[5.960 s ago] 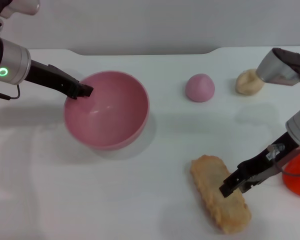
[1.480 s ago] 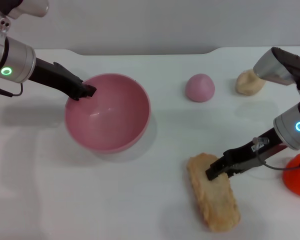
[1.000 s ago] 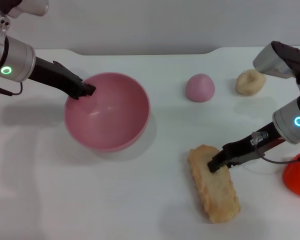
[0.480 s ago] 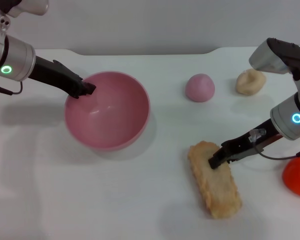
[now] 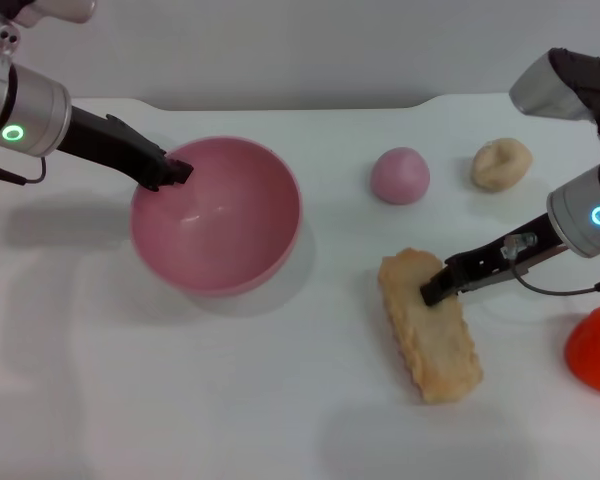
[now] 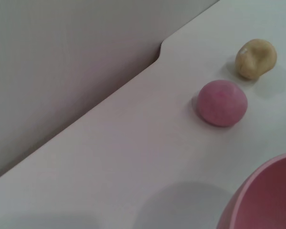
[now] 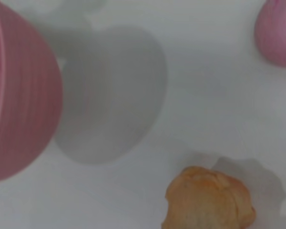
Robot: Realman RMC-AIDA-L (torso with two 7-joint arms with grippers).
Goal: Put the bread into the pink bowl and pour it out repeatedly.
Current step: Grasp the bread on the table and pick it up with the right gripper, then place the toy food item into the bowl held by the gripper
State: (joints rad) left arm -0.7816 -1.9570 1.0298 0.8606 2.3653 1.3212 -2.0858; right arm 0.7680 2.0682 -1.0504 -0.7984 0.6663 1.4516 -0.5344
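Observation:
The pink bowl is at the left of the white table, and my left gripper is shut on its far-left rim. A piece of the bowl's rim shows in the left wrist view, and its outer wall in the right wrist view. The bread hangs a little above the table at the front right, tan side up, with its shadow below it. My right gripper is shut on its upper half from the right. One end of the bread shows in the right wrist view.
A small pink dome and a beige knotted bun sit at the back right. An orange object stands at the right edge. The table's back edge runs along a grey wall.
My right gripper closed in on the bread and has moved it slightly toward the back. The left gripper and the bowl shifted up a little.

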